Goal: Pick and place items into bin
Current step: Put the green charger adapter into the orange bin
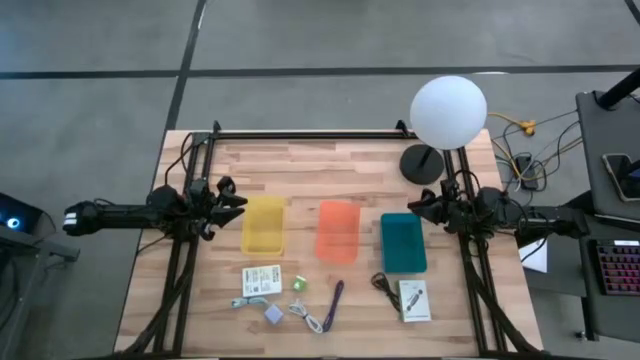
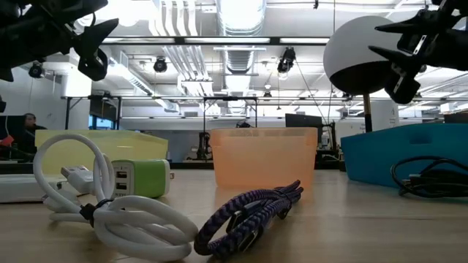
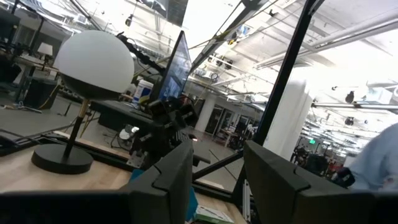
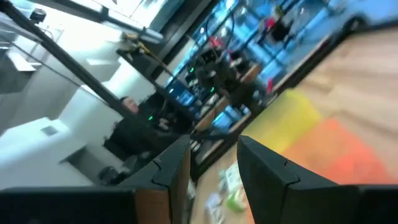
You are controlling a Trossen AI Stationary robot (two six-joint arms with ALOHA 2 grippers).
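The items lie in a row near the table's front edge: a white card [image 1: 261,280], a green cube [image 1: 299,284], a pale-purple cube [image 1: 273,313], a white cord [image 2: 110,212], a purple cord [image 2: 252,212], a black cord [image 1: 381,284] and a white packet [image 1: 414,299]. Three bins stand mid-table: yellow [image 1: 263,225], orange [image 1: 338,231] and teal [image 1: 403,243]. My left gripper [image 1: 236,203] hovers open, raised, left of the yellow bin. My right gripper [image 1: 415,207] hovers open, raised, beside the teal bin's far right corner. Both are empty.
A lamp with a white globe [image 1: 447,110] and a black round base [image 1: 422,163] stands at the table's far right, just beyond my right gripper. Black frame rails run along the table's left, right and far edges. Bare wood lies between the bins and the row of items.
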